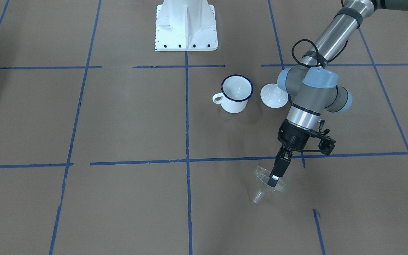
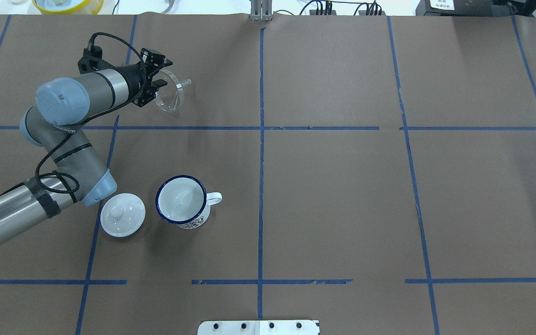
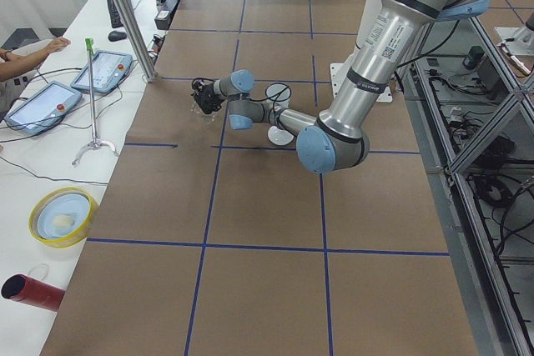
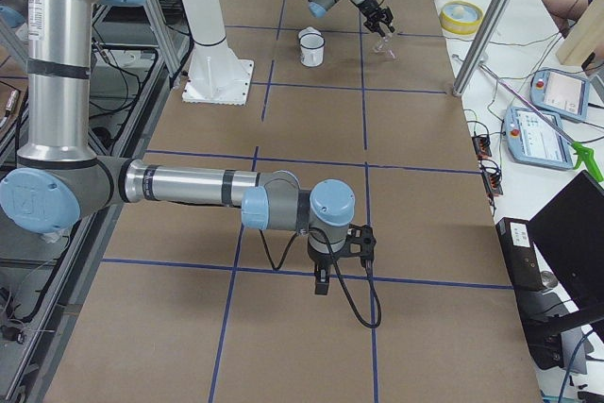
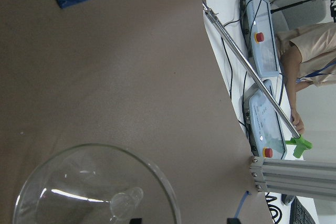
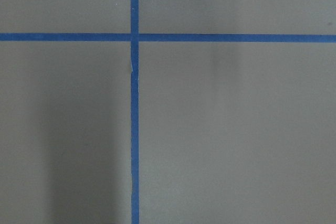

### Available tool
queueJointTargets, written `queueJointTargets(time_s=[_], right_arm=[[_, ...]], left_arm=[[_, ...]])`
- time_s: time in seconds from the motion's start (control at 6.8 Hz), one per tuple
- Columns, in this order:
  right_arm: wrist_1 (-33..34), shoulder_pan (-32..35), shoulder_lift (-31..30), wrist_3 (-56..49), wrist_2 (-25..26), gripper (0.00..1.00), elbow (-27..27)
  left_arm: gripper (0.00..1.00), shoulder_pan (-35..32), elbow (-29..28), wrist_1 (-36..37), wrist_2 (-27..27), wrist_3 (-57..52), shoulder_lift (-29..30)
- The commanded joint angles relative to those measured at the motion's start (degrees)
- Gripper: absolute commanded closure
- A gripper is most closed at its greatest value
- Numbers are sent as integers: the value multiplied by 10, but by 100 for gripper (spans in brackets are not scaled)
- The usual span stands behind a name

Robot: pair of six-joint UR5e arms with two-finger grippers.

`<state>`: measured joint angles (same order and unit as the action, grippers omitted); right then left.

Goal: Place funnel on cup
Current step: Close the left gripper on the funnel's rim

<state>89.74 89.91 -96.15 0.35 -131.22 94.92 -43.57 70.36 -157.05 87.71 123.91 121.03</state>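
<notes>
The clear funnel lies tilted on the brown table, its stem pointing away from the arm. It also shows in the left wrist view. My left gripper is at the funnel's rim, its fingers a little apart, one inside the cone and one outside. The white mug with a dark-blue rim stands upright and empty, well apart from the funnel. My right gripper shows only in the exterior right view, low over bare table far from both; I cannot tell whether it is open or shut.
A white domed lid with a knob lies next to the mug, under the left arm's wrist. The robot's white base stands behind the mug. Blue tape lines cross the table. Operators' tablets lie past the table's far edge.
</notes>
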Motion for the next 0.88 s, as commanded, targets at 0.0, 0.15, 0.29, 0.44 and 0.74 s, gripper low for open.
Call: queueJointTargets(time_s=[0.0, 0.15, 0.29, 0.44, 0.74], right_arm=[[0, 0, 0, 0, 0, 0, 0], [0, 0, 0, 0, 0, 0, 0], [0, 0, 0, 0, 0, 0, 0], [0, 0, 0, 0, 0, 0, 0], [0, 0, 0, 0, 0, 0, 0]], left_arm=[[39, 1, -9, -2, 0, -1, 4], [42, 1, -23, -7, 0, -2, 10], [53, 1, -30, -20, 0, -2, 13], [84, 1, -30, -21, 0, -2, 14], [100, -2, -18, -21, 0, -6, 16]])
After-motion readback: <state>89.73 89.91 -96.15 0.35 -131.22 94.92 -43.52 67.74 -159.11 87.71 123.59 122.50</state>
